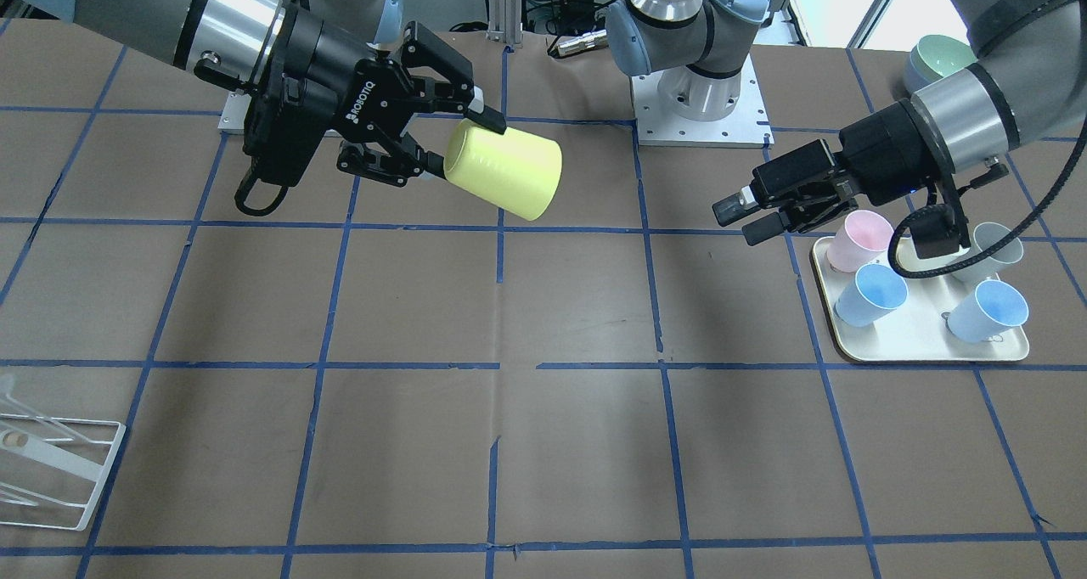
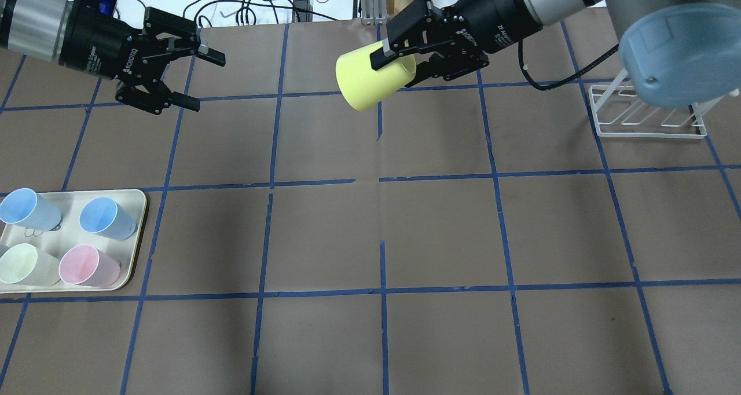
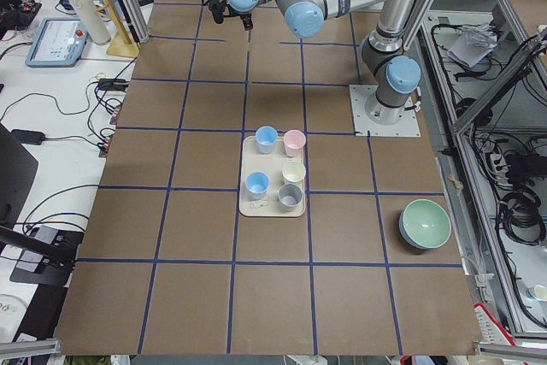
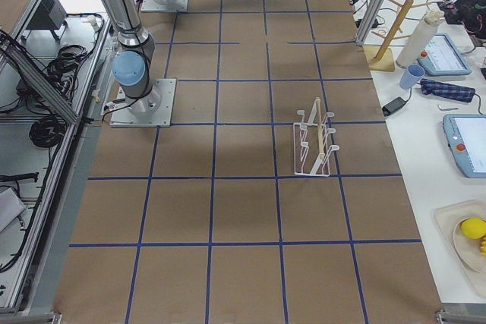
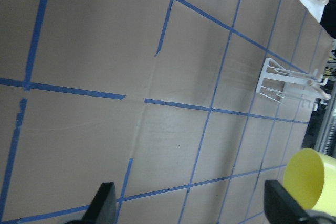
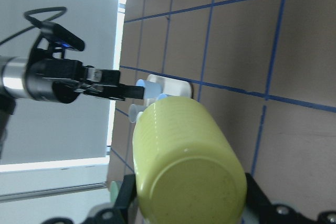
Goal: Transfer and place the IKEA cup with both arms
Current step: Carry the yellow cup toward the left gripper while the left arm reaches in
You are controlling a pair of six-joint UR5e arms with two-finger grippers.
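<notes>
The bright yellow IKEA cup lies on its side in the air over the far middle of the table. My right gripper is shut on it near its base, and its mouth faces my left arm. It also shows in the front view, in the right wrist view and at the edge of the left wrist view. My left gripper is open and empty, level with the cup and a gap away from it. In the front view my right gripper is left and my left gripper is right.
A cream tray at the near left holds two blue cups, a pale cup, a pink cup and a grey cup. A white wire rack stands at the right. A green bowl sits by the left arm's base.
</notes>
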